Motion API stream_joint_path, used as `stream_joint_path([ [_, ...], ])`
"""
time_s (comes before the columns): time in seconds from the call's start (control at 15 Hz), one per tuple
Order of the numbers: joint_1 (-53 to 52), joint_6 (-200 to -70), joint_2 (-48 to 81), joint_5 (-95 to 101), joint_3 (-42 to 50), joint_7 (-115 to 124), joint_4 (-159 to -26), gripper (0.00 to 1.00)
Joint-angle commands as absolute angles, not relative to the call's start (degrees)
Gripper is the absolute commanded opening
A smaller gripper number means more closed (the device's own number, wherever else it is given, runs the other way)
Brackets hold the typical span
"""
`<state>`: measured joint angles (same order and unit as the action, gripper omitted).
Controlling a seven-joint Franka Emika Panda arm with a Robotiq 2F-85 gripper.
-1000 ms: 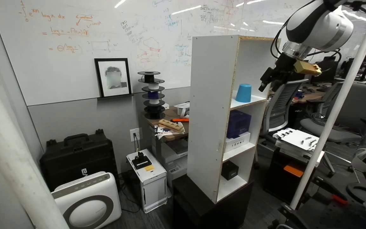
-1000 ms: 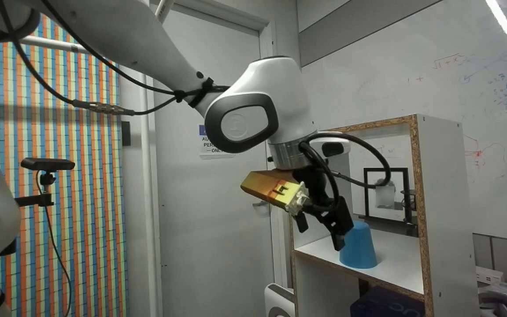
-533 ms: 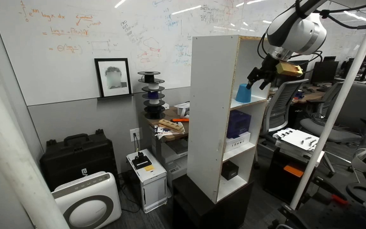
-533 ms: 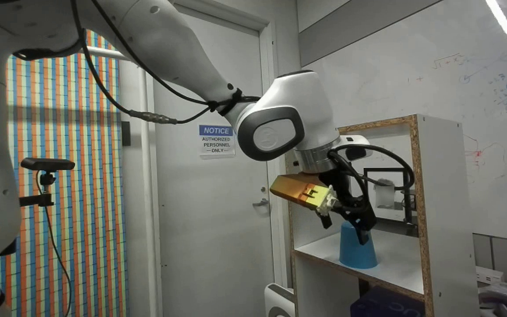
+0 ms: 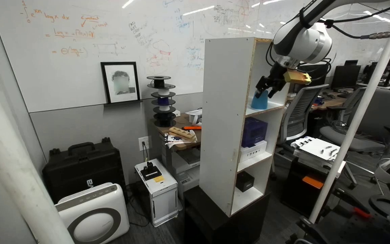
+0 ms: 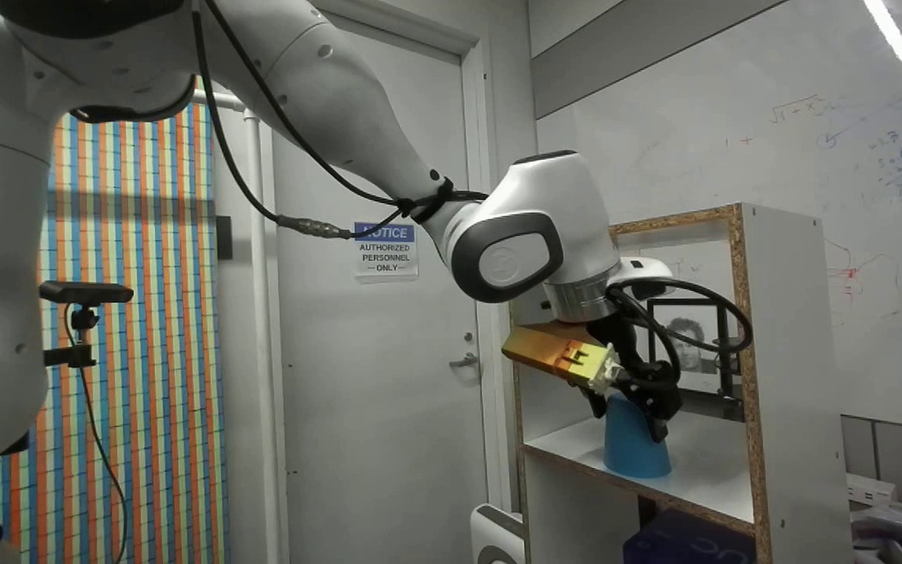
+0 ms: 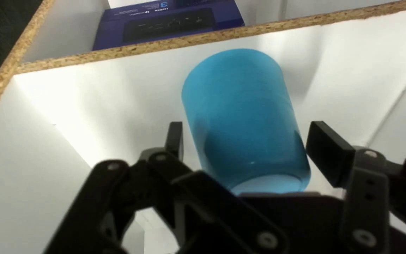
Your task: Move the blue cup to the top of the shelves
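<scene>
Fingers (image 7: 331,154) parted, I straddle the upper part of the blue cup (image 7: 245,116), one finger to each side, with nothing gripped. In the wrist view I see a clear gap at one side; at the other the finger lies so close to the cup's wall that I cannot tell whether it touches. The cup stands untilted in the topmost compartment (image 6: 713,462) of the white shelves (image 6: 794,352), near the front edge; its narrow end is up, so I take it to be mouth down. A purple box (image 5: 255,131) sits one compartment below.

As I judge it, the reach is all but done, while the move itself has yet to start: the cup is under the top panel (image 6: 686,218), and I read the task as meaning onto it. What remains is to close, lift, draw it out past the front edge, raise it above that panel, set it down and let go.
</scene>
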<state>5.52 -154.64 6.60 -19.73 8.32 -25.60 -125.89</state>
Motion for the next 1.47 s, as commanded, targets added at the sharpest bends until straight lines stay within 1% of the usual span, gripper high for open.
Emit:
stream_joint_path([
  [0.0,7.7,-154.5,6.5,-22.1,5.3,-26.3,-125.5,0.56],
  [0.07,7.7,-155.0,5.4,-22.0,4.9,-26.0,-126.6,0.49],
  [0.13,7.6,-155.2,3.9,-21.5,4.7,-25.5,-128.0,0.46],
  [0.4,6.9,-150.2,-4.5,-22.7,4.0,-25.4,-134.2,0.46],
  [0.67,6.0,-146.1,-16.6,-11.7,4.4,-12.7,-142.4,0.46],
  [0.87,7.3,-138.3,-26.3,-3.5,2.8,-2.2,-145.7,0.46],
  [1.0,7.4,-132.0,-32.6,-0.9,2.0,2.0,-145.7,0.46],
  [1.13,7.3,-129.1,-38.3,-0.1,1.6,4.3,-144.7,0.46],
  [1.27,7.5,-129.9,-42.9,-0.1,1.5,5.7,-142.6,0.46],
  [1.4,8.0,-131.7,-43.7,-0.2,2.0,6.3,-139.1,0.46],
])
